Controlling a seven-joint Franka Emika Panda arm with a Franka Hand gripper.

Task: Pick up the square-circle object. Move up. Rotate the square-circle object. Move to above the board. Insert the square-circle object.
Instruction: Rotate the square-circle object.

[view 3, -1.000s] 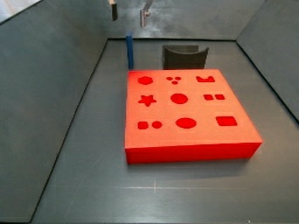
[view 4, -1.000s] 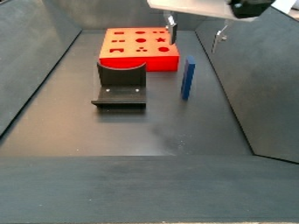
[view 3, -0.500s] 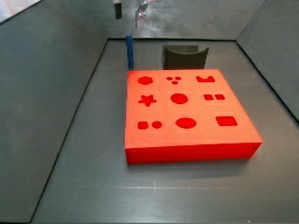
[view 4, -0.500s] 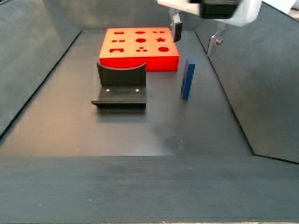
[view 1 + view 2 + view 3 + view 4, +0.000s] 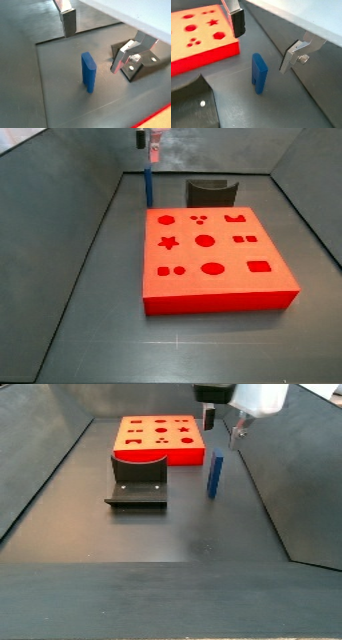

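Hovering above the square-circle object (image 5: 214,474), the gripper (image 5: 264,41) has its jaws spread and empty; the blue piece stands upright on the floor beside the board's (image 5: 160,441) edge.

Small blue plastic square-circle object (image 5: 214,474) stands upright on floor, right of dark L-shaped fixture (image 5: 138,481); large red board (image 5: 162,439) behind; gripper (image 5: 225,427) above piece, upper right.
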